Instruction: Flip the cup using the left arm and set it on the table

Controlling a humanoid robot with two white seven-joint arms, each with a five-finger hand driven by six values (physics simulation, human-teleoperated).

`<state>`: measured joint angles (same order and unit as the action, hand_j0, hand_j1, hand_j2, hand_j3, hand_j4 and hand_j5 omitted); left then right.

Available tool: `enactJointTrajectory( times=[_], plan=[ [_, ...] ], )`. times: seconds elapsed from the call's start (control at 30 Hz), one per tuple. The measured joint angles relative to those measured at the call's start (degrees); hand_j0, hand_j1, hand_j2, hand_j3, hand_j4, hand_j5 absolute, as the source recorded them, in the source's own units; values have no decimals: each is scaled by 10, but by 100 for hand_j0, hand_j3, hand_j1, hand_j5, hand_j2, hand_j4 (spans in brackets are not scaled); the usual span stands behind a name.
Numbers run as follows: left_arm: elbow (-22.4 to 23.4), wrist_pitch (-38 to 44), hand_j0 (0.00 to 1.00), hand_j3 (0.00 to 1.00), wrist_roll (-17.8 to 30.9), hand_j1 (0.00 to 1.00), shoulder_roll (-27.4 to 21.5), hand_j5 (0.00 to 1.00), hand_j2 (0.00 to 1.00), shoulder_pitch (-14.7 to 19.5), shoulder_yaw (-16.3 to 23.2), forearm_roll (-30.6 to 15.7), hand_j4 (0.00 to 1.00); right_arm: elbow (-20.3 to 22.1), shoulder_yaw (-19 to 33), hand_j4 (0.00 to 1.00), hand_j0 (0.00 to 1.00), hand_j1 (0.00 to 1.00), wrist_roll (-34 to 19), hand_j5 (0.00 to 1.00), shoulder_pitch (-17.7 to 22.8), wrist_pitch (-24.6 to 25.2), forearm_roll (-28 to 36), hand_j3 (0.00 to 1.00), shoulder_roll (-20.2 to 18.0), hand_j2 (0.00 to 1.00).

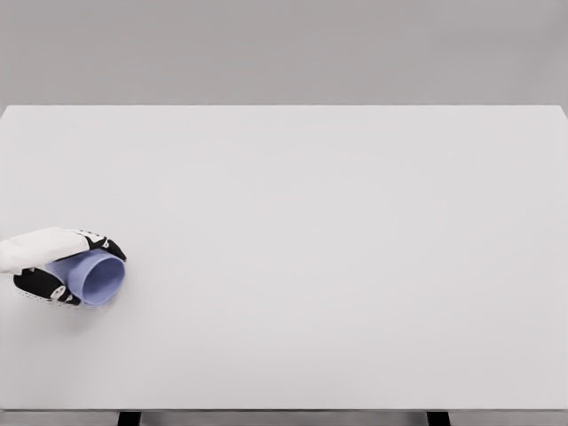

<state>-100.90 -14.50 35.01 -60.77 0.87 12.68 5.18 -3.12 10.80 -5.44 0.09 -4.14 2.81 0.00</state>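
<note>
The left robot hand (62, 266) is wrapping its fingers around the blue cup (93, 277), pinching it from top & bottom. The cup is lying sideways in that grip, w/ its open mouth pointing to the right & a bit toward the camera. It is sitting low over the surface (337, 240), near the left edge; can't tell if it is touching or just above. The right robot hand is not showing at all. I think the flip is only partway done. To do it well, the hand should be turning slow at the wrist, keeping the squeeze firm so the cup isn't slipping, getting the cup fully upright, then lowering till its bottom is resting flat before letting go.
</note>
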Motion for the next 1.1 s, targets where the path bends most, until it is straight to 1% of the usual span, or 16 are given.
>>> enactJointTrajectory(
  times=[0.03,0.13,0.27,0.37,0.5,0.67,0.77,0.9,0.93,1.1],
  plan=[
    [1,0,58,58,0,58,4,58,58,10,-1,-1,58,0,0,100,100,100,0,100,0,0,0,100,0,100],
    [2,0,58,58,0,58,15,58,58,16,-4,-8,58,0,0,100,100,100,0,100,0,0,0,100,0,100],
    [7,0,59,59,0,59,33,59,59,49,-7,-39,59,0,0,100,100,100,0,100,0,0,0,100,0,100],
    [13,0,59,59,0,59,53,59,59,69,-9,-49,59,0,0,100,100,100,0,100,0,0,0,100,0,100],
    [25,0,58,58,0,58,76,58,58,72,-10,-59,58,0,0,100,100,100,0,100,0,0,0,100,0,100],
    [31,10,57,57,0,57,84,57,57,73,-10,-77,57,0,0,100,100,100,0,100,0,0,0,100,0,100],
    [32,16,57,57,0,57,85,57,57,80,-10,-89,57,0,0,100,100,100,0,100,0,0,0,100,0,100],
    [39,21,57,57,0,57,88,57,57,83,-10,-113,57,0,0,100,100,100,0,100,0,0,0,100,0,100],
    [42,21,57,57,0,57,91,57,57,89,-10,-119,57,0,0,100,100,100,0,100,0,0,0,100,0,100],
    [60,22,57,57,0,57,113,57,57,90,-10,-133,57,0,0,100,100,100,0,100,0,0,0,100,0,100]
  ],
)
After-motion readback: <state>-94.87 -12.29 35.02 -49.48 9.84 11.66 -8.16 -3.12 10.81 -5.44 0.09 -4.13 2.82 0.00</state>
